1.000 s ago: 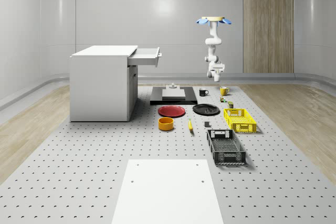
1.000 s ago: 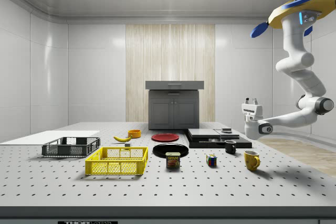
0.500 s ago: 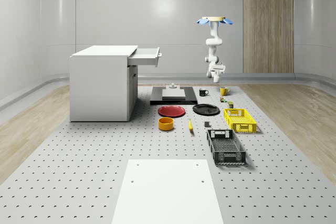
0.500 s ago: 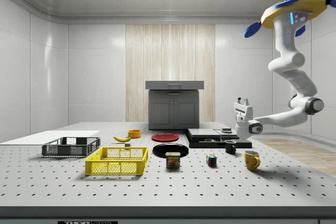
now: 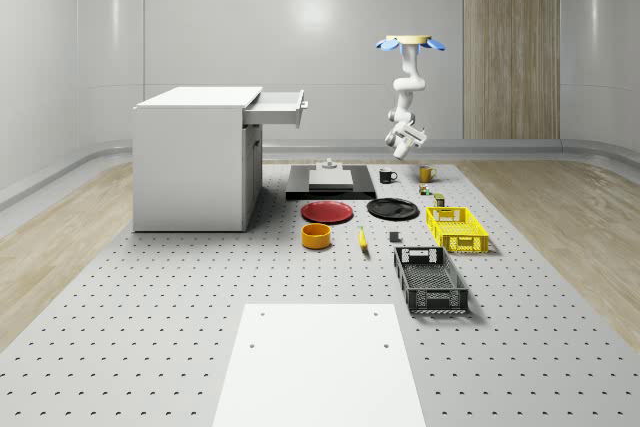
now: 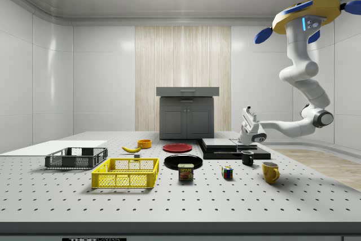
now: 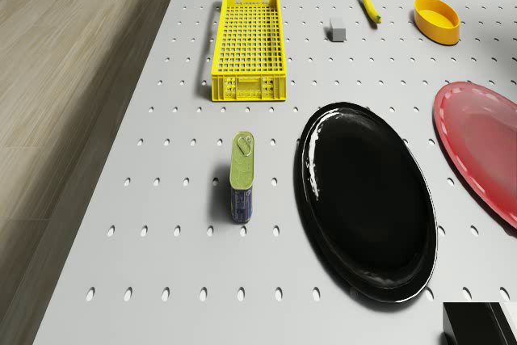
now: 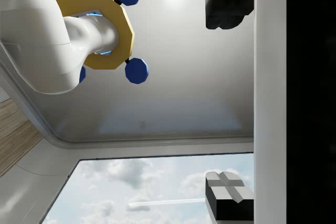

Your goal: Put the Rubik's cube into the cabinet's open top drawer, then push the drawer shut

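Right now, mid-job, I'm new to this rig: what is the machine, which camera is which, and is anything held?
It is a flying drone with a jointed arm ending in a two-finger claw. One camera overlooks the whole table, one watches from the side, one rides the drone, one the wrist. The drone hovers above the table; the claw points upward, open, holding nothing. The Rubik's cube lies on the table between a can and a yellow mug. The top drawer of the cabinet stands open.

Looks like a simulated robotics lab: big perforated surface (image 5: 150,347) like an optical breadboard, bare glossy walls (image 5: 330,37), test props scattered around.
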